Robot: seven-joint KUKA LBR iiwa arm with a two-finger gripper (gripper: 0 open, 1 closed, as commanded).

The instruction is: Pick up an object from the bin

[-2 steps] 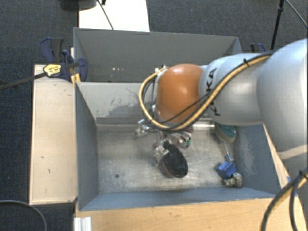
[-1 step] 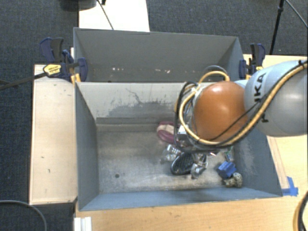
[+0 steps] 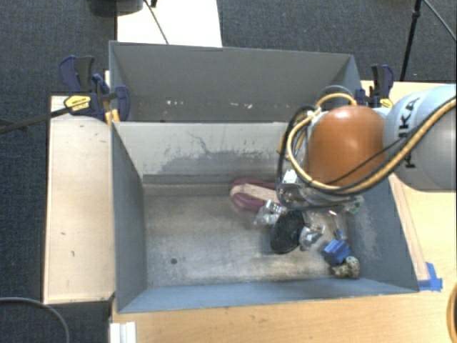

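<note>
1. Your hand (image 3: 291,211) sits low in the bin (image 3: 178,263), under the orange wrist cover (image 3: 343,145); you cannot tell whether it is clenched or released
2. A black rounded lump (image 3: 285,234) lies just at the hand's near side
3. A pink-purple piece (image 3: 246,194) lies just left of the hand; a blue piece (image 3: 334,249) and a speckled ball (image 3: 348,266) lie near-right of it
4. Cover and cables (image 3: 296,131) hide what lies beneath the wrist

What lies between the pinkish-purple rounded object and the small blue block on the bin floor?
In the camera view, a black rounded lump lies between them, with small shiny silver pieces beside it.
</note>
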